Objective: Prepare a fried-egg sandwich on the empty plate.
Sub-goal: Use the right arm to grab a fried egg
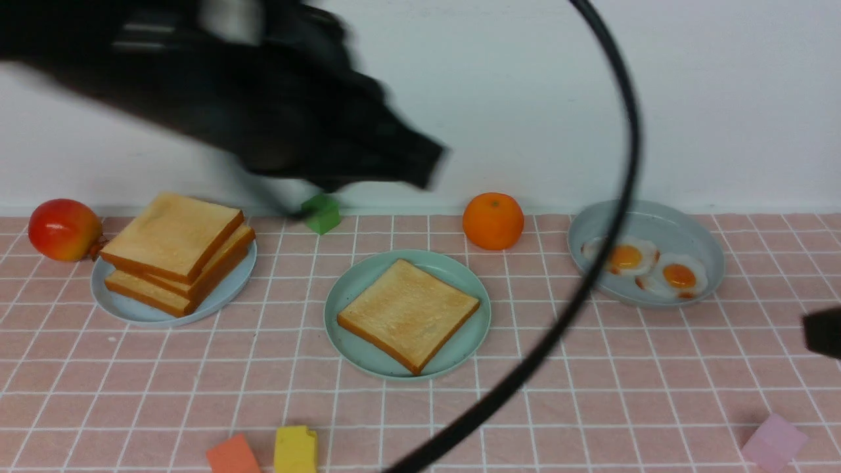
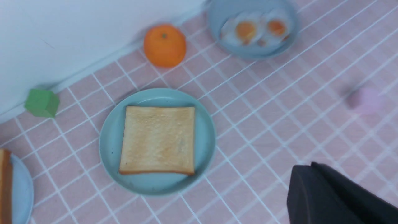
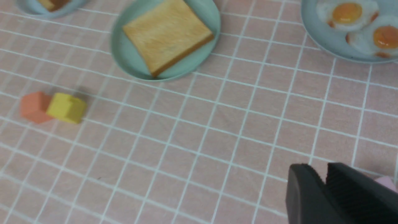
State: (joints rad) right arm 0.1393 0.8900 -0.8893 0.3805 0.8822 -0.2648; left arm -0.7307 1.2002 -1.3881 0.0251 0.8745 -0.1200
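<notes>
Inspecting the bench (image 1: 657, 368), we find one toast slice (image 1: 409, 312) lying on the mint-green plate (image 1: 358, 279) at centre, both fried eggs (image 1: 678, 276) on the grey plate (image 1: 657, 220) far right, the left tool (image 2: 306, 168) closed and empty, the right tool (image 3: 325, 169) narrowly parted, holding nothing.

Writing on the green plate (image 1: 368, 276): none to read
Writing on the toast (image 1: 407, 312): none
Writing on the checked cloth (image 1: 657, 394): none, only white grid lines
Brands, numbers or signs elsewhere: none legible in any view
</notes>
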